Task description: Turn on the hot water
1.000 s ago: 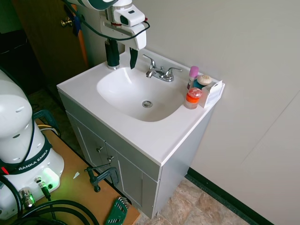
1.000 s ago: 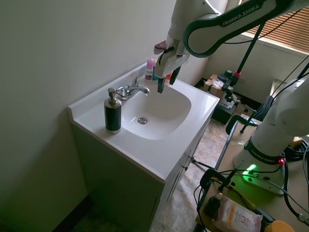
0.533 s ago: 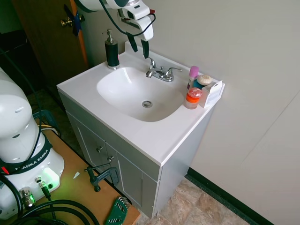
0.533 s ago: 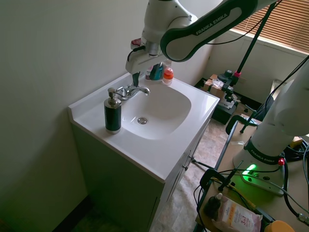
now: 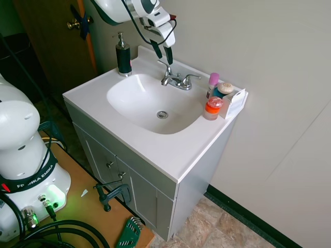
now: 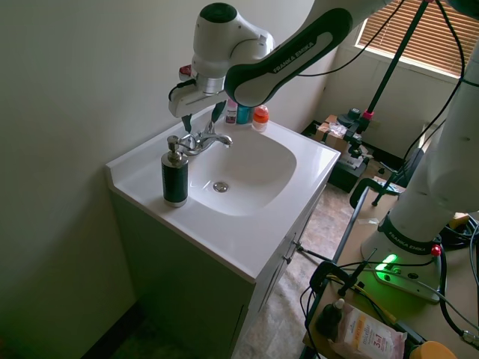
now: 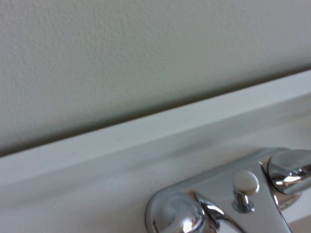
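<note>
White vanity counter [image 5: 155, 150] nearest the first exterior camera, cabinet doors [image 5: 121, 183] below. Oval basin [image 5: 150, 101] set into counter, drain [image 5: 162, 114] at its bottom, dry-looking.

On right end of counter, against a small white box [image 5: 235, 101]: orange-capped bottle [image 5: 212, 108], pink-capped bottle [image 5: 213, 81], round beige item [image 5: 225, 88]. Contents beyond that too small to tell.

At back left corner of counter: black soap pump bottle [image 5: 123, 56], upright, well apart from faucet. In second exterior view, same bottle [image 6: 175, 174] stands nearest, in front of the faucet.

Chrome faucet [image 5: 175, 80] behind basin, short spout over bowl. Hot water lever [image 5: 165, 67] on faucet's left end, angled up and toward the soap bottle; matching right-hand lever [image 5: 190, 78] pointing toward the bottles. In second exterior view, faucet [image 6: 203, 139] seen from opposite side, hot lever [image 6: 187, 140] on the soap bottle's side.

Gripper [image 5: 162, 51] hanging directly above hot water lever, fingers pointing down, spread apart, nothing between them. Fingertips just above lever; contact not discernible. Second exterior view confirms gripper [image 6: 200, 120] just above faucet, fingers parted.

Wrist view: faucet base [image 7: 218, 204] close up, chrome knobs and small lift rod [image 7: 244, 187], white backsplash ledge [image 7: 146, 131] behind, then painted wall [image 7: 146, 48]. Slightly soft focus.

Wooden door [image 5: 57, 36] with brass knob [image 5: 73, 24] farthest back, left.
</note>
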Action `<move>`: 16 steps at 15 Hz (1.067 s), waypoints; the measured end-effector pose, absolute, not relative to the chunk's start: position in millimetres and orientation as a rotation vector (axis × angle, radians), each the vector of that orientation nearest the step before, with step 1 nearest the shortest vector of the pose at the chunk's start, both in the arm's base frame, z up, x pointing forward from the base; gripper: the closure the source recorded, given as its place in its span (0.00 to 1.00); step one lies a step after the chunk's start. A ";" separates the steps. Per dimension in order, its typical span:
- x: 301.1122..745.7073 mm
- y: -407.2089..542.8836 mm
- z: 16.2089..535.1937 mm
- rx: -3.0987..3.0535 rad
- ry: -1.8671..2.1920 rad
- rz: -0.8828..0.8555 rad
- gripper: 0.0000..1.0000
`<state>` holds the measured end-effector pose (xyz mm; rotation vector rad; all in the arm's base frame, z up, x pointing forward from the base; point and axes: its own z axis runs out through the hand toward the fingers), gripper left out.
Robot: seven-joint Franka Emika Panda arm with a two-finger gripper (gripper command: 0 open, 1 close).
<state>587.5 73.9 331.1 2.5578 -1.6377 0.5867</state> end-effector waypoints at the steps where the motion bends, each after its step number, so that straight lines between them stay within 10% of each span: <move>1: 594.3 74.1 326.4 2.556 -1.633 0.592 0.00; 16: 554.0 46.5 299.6 2.506 -1.680 0.502 0.00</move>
